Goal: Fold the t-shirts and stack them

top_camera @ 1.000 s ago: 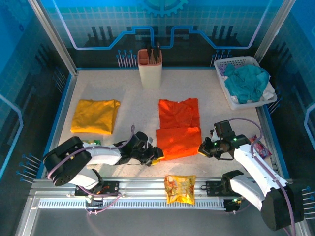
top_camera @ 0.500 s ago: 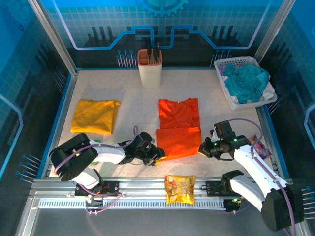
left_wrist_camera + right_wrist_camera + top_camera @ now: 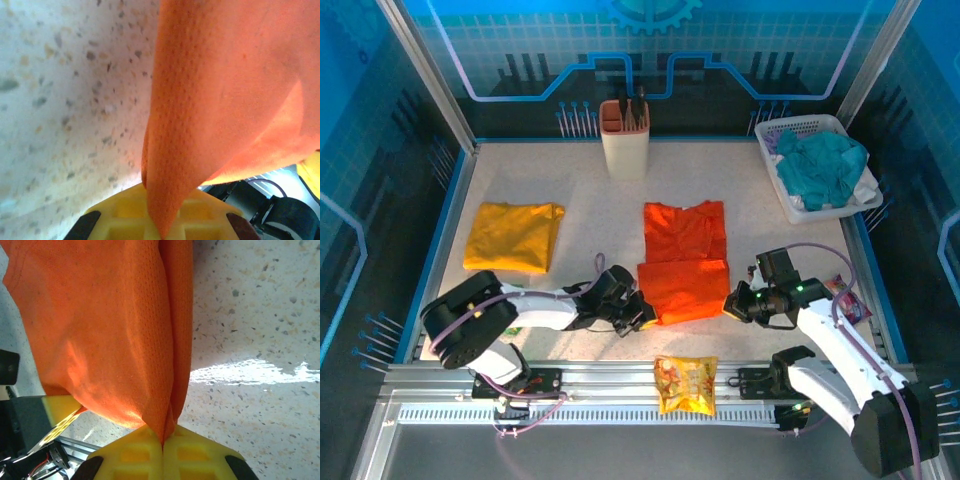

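Mid table [image 3: 590,215], toward near edge: orange shirt [image 3: 684,260]. Left pincer [image 3: 645,318] & right pincer [image 3: 730,305] clamped on its near corners. Best to lift both evenly, hem taut, fold toward collar. Yellow shirt [image 3: 512,236] folded near left edge.

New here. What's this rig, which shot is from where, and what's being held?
Two robot arms are bolted at the table's near edge. The wide picture looks down from above; the close-ups come from a camera on each wrist. On the table: a folded mustard t-shirt, an orange t-shirt, a utensil holder, a basket holding teal cloth. A snack packet lies on the front rail. The left gripper and right gripper are each shut on a near corner of the orange t-shirt.
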